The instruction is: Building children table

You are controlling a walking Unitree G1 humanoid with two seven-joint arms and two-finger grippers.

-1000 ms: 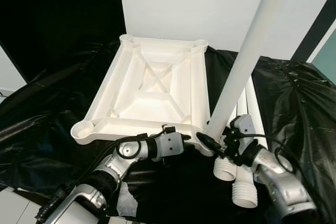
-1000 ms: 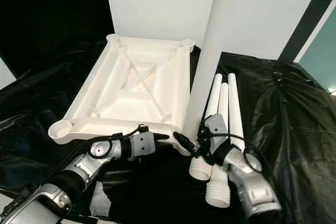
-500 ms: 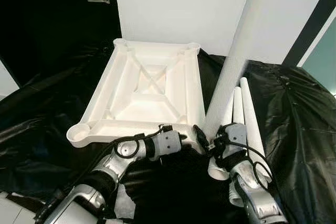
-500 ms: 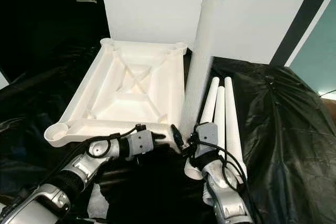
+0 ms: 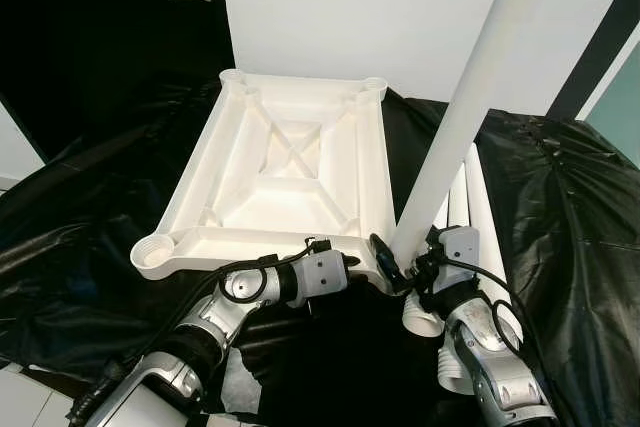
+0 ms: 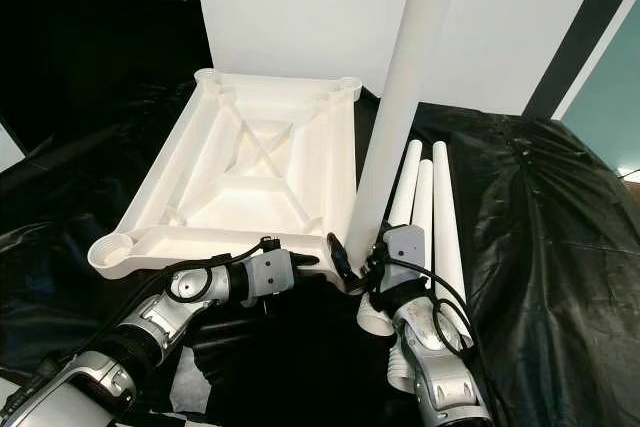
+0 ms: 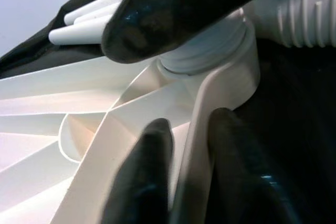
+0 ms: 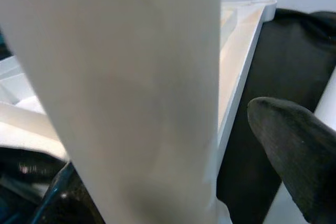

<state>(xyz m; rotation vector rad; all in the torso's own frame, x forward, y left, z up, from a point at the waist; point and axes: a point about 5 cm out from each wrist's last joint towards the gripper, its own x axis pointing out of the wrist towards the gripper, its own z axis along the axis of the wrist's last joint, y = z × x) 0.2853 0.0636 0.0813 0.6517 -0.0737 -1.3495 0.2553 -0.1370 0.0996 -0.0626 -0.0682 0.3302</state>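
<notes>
Leg-fitting step. Right gripper (image 5: 400, 269) is open around the upright table leg (image 5: 468, 107), seated in the tabletop (image 5: 290, 162) corner socket; left gripper (image 7: 186, 171) pinches the adjoining rim. Next: screw leg home.

- Your right gripper (image 5: 392, 265) and the upright leg (image 5: 462, 110) crowd the tabletop (image 5: 290, 162) near-right corner socket.
- Spare legs (image 6: 432, 209) block the sheet just right.
- The black sheet (image 5: 80, 217) left of the tabletop lies open.
</notes>
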